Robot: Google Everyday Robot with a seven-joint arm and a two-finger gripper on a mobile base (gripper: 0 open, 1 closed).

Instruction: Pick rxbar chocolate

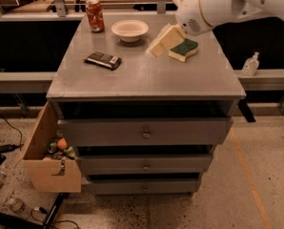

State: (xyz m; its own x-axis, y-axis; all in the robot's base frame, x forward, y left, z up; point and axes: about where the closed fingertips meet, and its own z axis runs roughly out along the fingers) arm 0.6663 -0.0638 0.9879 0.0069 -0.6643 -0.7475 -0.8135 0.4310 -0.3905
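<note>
Surface: a grey metal cabinet top [147,78] is seen above three closed drawer fronts, on a speckled floor.
Camera view, rxbar chocolate [103,60]: laid flat on the left-centre of the top, pale label patch toward its right end, touched by nothing.
Gripper [156,47]: held low over the right rear of the top, well apart from the bar; it is wide open.
Sponge [184,49]: green-and-yellow, set just beside the gripper.
Bowl [129,29]: white, placed at rear centre.
Can [95,15]: red, stood upright at rear left.
Cardboard box [51,168]: found open at lower left, small items inside.
</note>
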